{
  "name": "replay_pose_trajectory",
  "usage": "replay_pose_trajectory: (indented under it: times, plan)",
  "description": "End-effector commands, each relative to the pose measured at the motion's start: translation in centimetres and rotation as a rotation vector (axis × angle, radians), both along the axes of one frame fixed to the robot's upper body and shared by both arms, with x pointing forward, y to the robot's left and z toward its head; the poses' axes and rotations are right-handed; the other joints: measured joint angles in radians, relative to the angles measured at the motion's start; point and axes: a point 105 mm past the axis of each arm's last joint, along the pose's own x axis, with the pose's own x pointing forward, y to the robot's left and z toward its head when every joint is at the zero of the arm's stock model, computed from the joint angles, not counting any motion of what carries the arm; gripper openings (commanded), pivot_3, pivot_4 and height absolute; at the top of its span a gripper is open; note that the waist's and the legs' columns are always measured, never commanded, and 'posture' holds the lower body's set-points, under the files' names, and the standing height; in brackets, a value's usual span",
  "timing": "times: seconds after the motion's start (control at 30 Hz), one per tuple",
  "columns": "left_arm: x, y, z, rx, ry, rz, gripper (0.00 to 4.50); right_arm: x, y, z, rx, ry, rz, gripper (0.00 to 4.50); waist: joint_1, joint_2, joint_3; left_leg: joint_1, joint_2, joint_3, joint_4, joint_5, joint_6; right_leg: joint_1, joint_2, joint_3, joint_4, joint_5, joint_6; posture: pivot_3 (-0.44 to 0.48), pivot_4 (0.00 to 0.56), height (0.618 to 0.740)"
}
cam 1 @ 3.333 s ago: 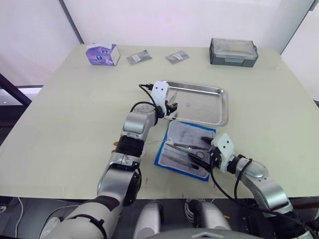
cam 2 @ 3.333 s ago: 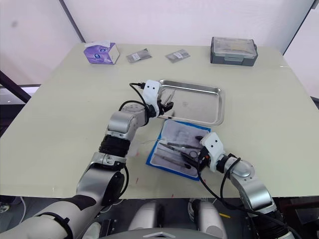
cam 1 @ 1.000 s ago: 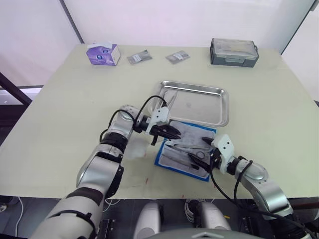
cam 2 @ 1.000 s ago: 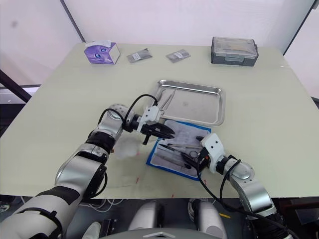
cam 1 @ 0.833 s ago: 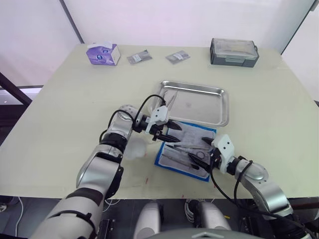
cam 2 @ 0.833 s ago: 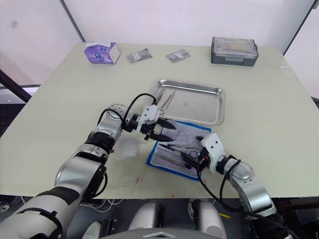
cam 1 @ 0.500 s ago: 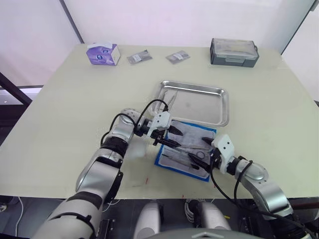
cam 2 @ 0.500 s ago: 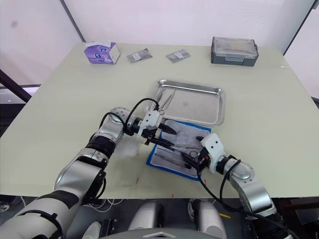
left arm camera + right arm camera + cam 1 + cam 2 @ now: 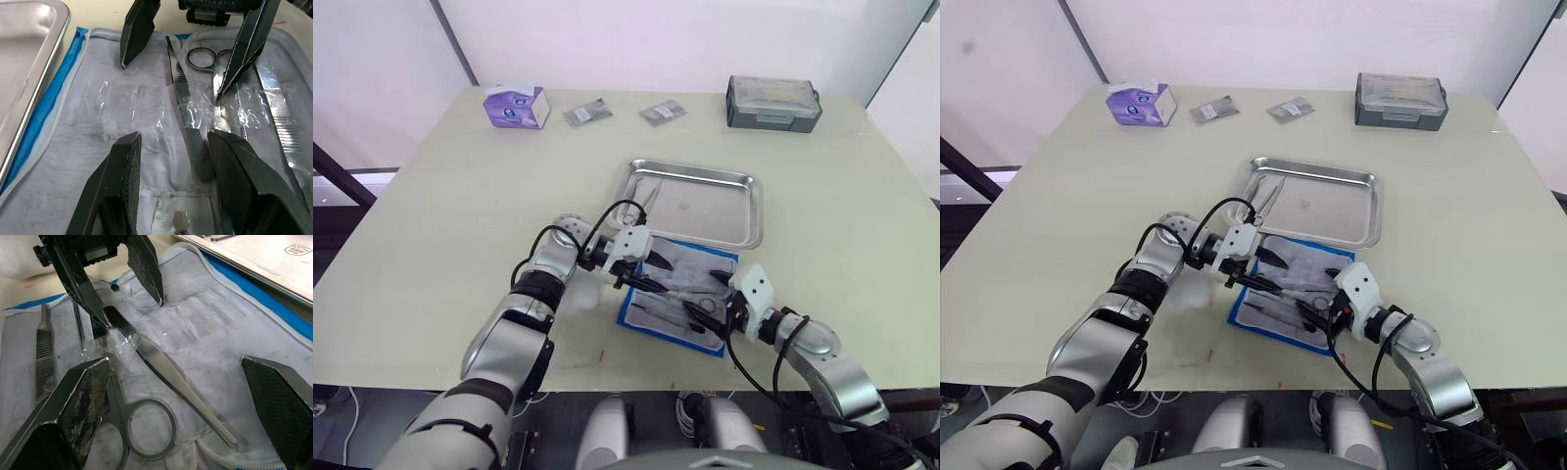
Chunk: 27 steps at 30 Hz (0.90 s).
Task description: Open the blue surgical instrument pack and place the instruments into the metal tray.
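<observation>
The blue surgical instrument pack (image 9: 647, 265) lies open just in front of the metal tray (image 9: 709, 209), whitish lining up. Tweezers (image 9: 188, 122), scissors (image 9: 116, 404) and a flat handle (image 9: 281, 112) lie among the instruments in its pockets. Slim instruments rest at the tray's left end. My left gripper (image 9: 651, 272) is open low over the pack's left half, its fingers (image 9: 124, 196) either side of the tweezers. From the near right, my right gripper (image 9: 705, 318) stands open over the scissors' ring handles, its fingers (image 9: 83, 401) empty.
A purple tissue box (image 9: 515, 106), two small grey packets (image 9: 586, 114) (image 9: 662, 112) and a grey lidded box (image 9: 771, 102) line the far edge of the table. The pack sits close to the table's front edge.
My left gripper has come from the tray's left end down over the open pack, and edged right over the tweezers in the last second. The right arm has stayed put.
</observation>
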Motion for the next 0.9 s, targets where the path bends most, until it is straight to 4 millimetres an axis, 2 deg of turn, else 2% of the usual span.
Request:
replay_pose_trajectory:
  times: [0.03, 0.2, 0.43, 0.8, 0.83, 0.9]
  plan:
    - [0.1, 0.3, -1.1, 0.057, 0.004, 0.025, 2.27, -1.2, -1.1, -3.8, -0.068, 0.157, -0.030, 4.50, 0.000, 0.000, 0.000, 0.000, 0.000, 0.000, 0.000, 0.000, 0.000, 0.000, 0.000, 0.000, 0.000, 0.000, 0.000, 0.000, 0.150, 0.738]
    - [0.0, 0.2, -1.1, 0.060, 0.009, 0.013, 2.27, -1.2, -1.1, -3.7, -0.071, 0.153, -0.030, 4.50, 0.000, 0.000, 0.000, 0.000, 0.000, 0.000, 0.000, 0.000, 0.000, 0.000, 0.000, 0.000, 0.000, 0.000, 0.000, 0.000, 0.150, 0.738]
    - [-1.5, 0.3, -1.6, 0.071, 0.064, -0.056, 2.27, -1.1, -1.1, -3.7, -0.068, 0.154, -0.032, 4.50, -0.001, 0.000, 0.000, 0.000, 0.000, 0.000, 0.000, 0.000, 0.000, 0.000, 0.000, 0.000, 0.000, 0.000, 0.000, 0.000, 0.150, 0.738]
    - [-1.9, 0.4, -2.0, 0.083, 0.089, -0.065, 2.27, -1.1, -1.0, -3.7, -0.070, 0.152, -0.028, 4.50, 0.000, 0.000, 0.000, 0.000, 0.000, 0.000, 0.000, 0.000, 0.000, 0.000, 0.000, 0.000, 0.000, 0.000, 0.000, 0.000, 0.150, 0.738]
    - [-1.9, 0.5, -2.1, 0.086, 0.091, -0.065, 1.90, -1.1, -1.0, -3.7, -0.071, 0.152, -0.028, 4.50, 0.000, 0.000, 0.000, 0.000, 0.000, 0.000, 0.000, 0.000, 0.000, 0.000, 0.000, 0.000, 0.000, 0.000, 0.000, 0.000, 0.150, 0.738]
    - [-1.9, 0.6, -2.3, 0.094, 0.099, -0.058, 1.51, -1.1, -1.0, -3.7, -0.071, 0.151, -0.028, 4.50, 0.000, 0.000, 0.000, 0.000, 0.000, 0.000, 0.000, 0.000, 0.000, 0.000, 0.000, 0.000, 0.000, 0.000, 0.000, 0.000, 0.150, 0.738]
